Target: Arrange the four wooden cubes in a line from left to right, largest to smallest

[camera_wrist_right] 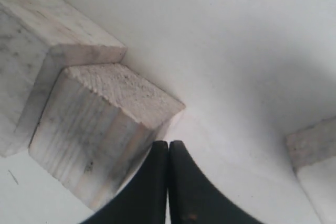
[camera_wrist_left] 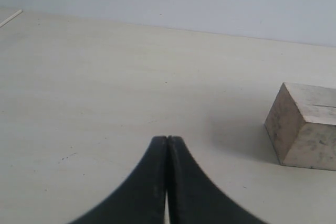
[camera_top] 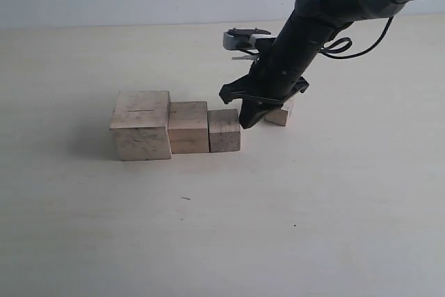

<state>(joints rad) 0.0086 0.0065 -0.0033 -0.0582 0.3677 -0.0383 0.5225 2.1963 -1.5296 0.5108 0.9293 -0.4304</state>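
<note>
Three wooden cubes touching in a row on the table [camera_top: 313, 227]: largest cube [camera_top: 141, 126] at left, second cube [camera_top: 188, 127], third cube [camera_top: 224, 131]. Just right, right gripper [camera_top: 247, 123] fully closed, empty. Beyond it, smallest cube [camera_top: 281, 115], apart. Left gripper [camera_wrist_left: 167, 142] closed, empty, clear of the row.

Largest cube [camera_top: 141, 126], second cube [camera_top: 188, 127], third cube [camera_top: 224, 131] abut; smallest cube [camera_top: 281, 117] apart.

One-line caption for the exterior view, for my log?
Three cubes in a row, largest at left; shut right gripper tip is between them and the smallest cube.
</note>
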